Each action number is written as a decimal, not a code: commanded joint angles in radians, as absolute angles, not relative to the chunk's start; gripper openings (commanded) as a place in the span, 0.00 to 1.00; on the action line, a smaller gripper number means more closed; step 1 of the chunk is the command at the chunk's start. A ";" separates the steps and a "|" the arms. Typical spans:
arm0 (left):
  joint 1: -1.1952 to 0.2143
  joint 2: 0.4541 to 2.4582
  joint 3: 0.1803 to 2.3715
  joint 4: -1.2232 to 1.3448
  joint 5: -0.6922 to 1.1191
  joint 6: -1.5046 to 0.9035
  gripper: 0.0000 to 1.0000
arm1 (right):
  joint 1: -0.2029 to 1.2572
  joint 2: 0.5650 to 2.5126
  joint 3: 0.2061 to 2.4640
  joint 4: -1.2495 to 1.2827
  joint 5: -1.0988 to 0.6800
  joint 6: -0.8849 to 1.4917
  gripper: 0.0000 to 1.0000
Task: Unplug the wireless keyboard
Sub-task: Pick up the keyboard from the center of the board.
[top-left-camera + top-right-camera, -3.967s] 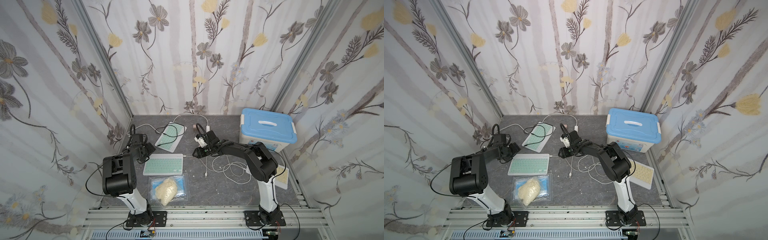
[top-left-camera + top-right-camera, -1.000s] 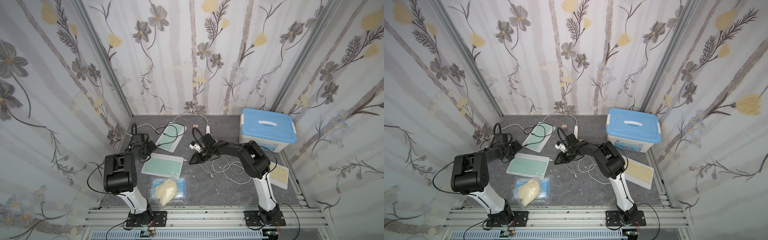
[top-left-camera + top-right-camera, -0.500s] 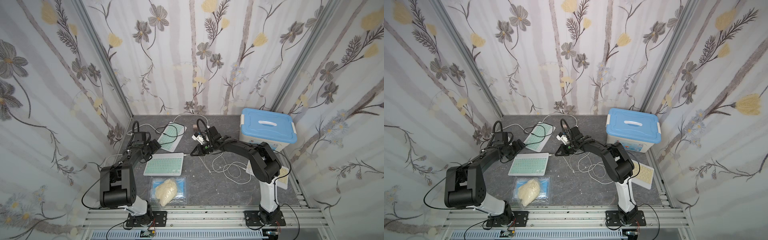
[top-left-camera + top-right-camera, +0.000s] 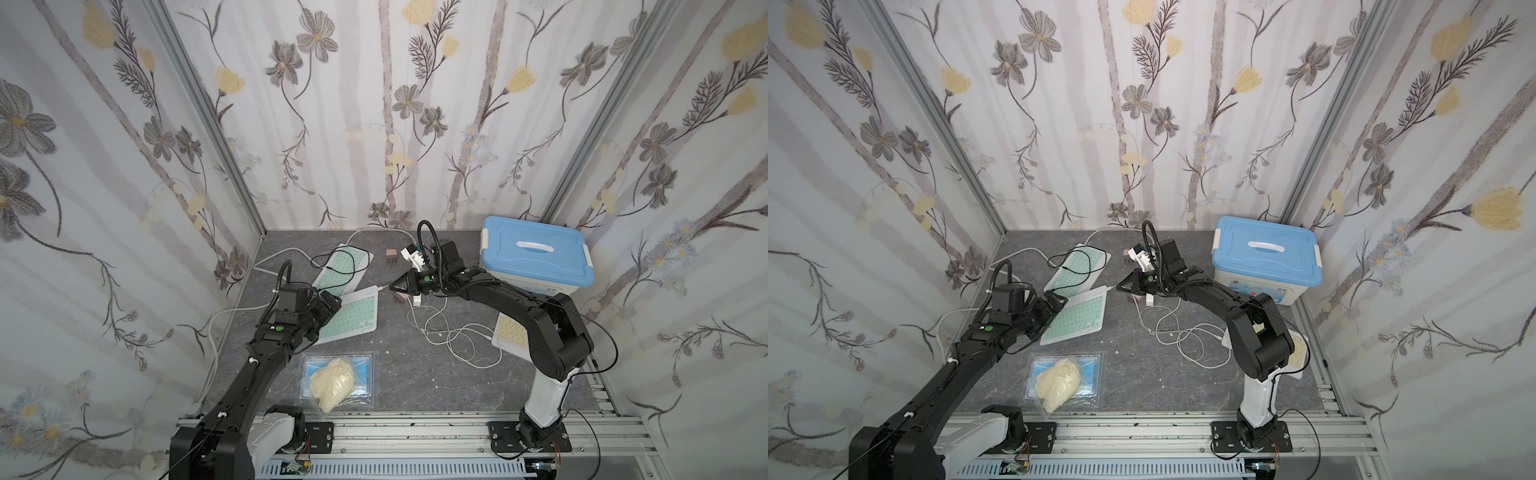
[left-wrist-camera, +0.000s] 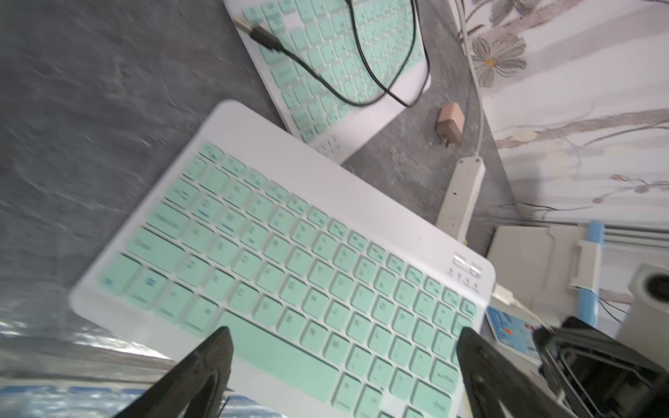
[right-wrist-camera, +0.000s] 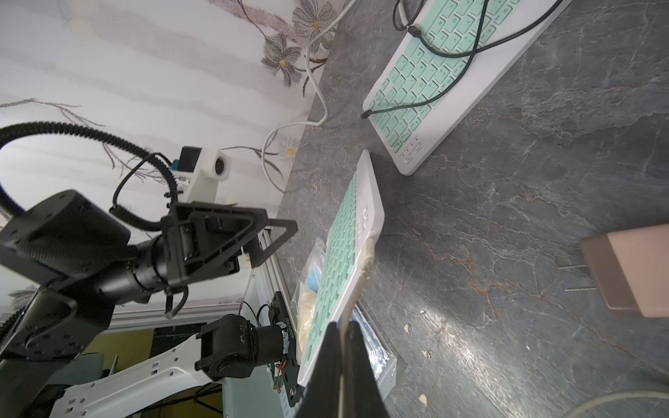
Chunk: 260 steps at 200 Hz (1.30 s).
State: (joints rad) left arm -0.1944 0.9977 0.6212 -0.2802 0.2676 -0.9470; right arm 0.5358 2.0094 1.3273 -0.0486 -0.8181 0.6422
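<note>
In a top view, the flat white, mint-keyed wireless keyboard (image 4: pixel 355 318) is seen tilted, its cable end lifted off the grey marbled tabletop (image 4: pixel 415 374). In the left wrist view, the left pincer (image 5: pixel 344 336) is spread wide above it, empty. In the right wrist view, the right pincer (image 6: pixel 342 336) is clenched on its thin white cable (image 6: pixel 358 286).

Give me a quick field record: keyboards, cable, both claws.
near keyboard: cable end lifted off the table, white cable plugged into one corner
plug: seated in the port, not yet out
white cable: runs from plug into right claw
right claw: shut on white cable, just behind plug
left claw: open, over near keyboard's edge, holding nothing
far keyboard: black cable lying across it
</note>
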 commanded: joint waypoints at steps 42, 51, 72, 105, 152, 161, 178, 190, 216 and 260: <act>-0.582 0.941 0.510 -0.120 -0.049 -1.524 0.96 | 0.536 2.020 1.316 0.045 -0.802 0.688 0.00; -0.628 0.960 0.512 -0.085 -0.108 -1.548 0.97 | 0.536 2.022 1.315 0.048 -0.802 0.687 0.00; -0.679 1.014 0.486 0.042 -0.196 -1.612 0.96 | 0.537 2.022 1.309 0.061 -0.805 0.694 0.00; -0.765 1.079 0.462 0.154 -0.410 -1.669 0.95 | 0.537 2.017 1.292 0.068 -0.808 0.695 0.00; -0.823 1.142 0.483 0.249 -0.609 -1.673 0.77 | 0.535 2.017 1.275 0.076 -0.817 0.696 0.00; -0.823 1.141 0.491 0.250 -0.612 -1.649 0.72 | 0.535 2.014 1.269 0.074 -0.817 0.691 0.00; -0.824 1.136 0.494 0.238 -0.619 -1.638 0.60 | 0.535 2.009 1.257 0.070 -0.818 0.684 0.00; -0.822 1.131 0.492 0.229 -0.622 -1.638 0.54 | 0.535 2.005 1.247 0.076 -0.817 0.685 0.00; -0.816 1.131 0.497 0.224 -0.613 -1.636 0.37 | 0.534 1.999 1.231 0.083 -0.817 0.684 0.00; -0.811 1.107 0.537 0.166 -0.591 -1.587 0.12 | 0.535 1.982 1.210 0.082 -0.819 0.671 0.00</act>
State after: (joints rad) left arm -0.8108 1.1263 0.5171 0.1745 -0.5747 -1.6470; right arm 0.5327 2.0026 1.2171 0.0334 -0.8005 0.6842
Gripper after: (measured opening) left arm 0.180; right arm 0.049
